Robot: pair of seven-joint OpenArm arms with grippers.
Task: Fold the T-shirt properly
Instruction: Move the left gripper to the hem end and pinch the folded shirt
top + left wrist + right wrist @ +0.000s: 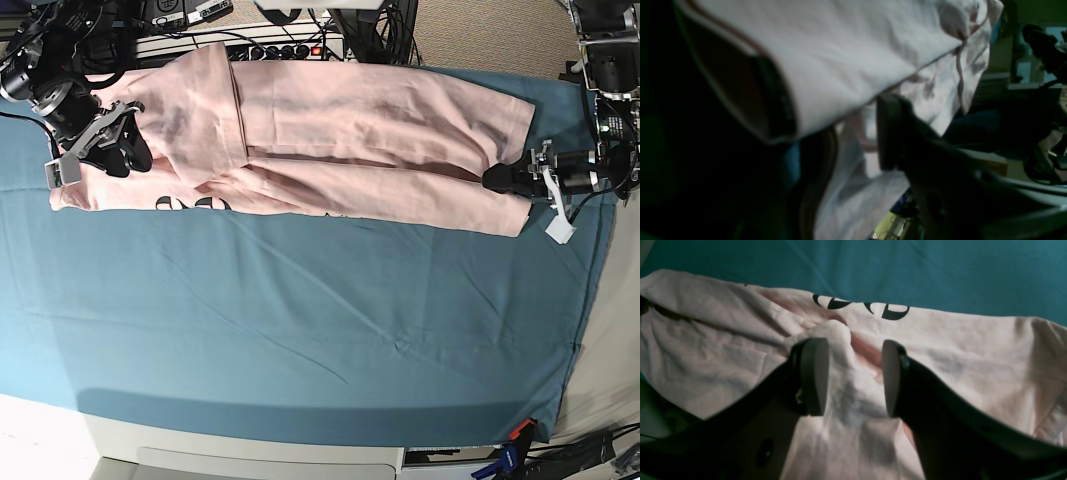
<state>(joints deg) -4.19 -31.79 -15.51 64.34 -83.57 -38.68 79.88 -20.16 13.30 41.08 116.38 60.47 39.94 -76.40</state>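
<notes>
One large pale pink cotton T-shirt [350,150] is spread lengthwise across the far part of the teal-clothed tabletop [300,330], black lettering [862,306] showing at its near edge; the right pincer [853,376] is held open, nothing between its pads, above the shirt; the left pincer [497,179] is part open at the shirt's other end, fabric draped across one finger; its grip cannot be told.

Pale pink T-shirt [330,150] folded lengthwise, stretched across teal cloth, lettering edge showing.
</notes>
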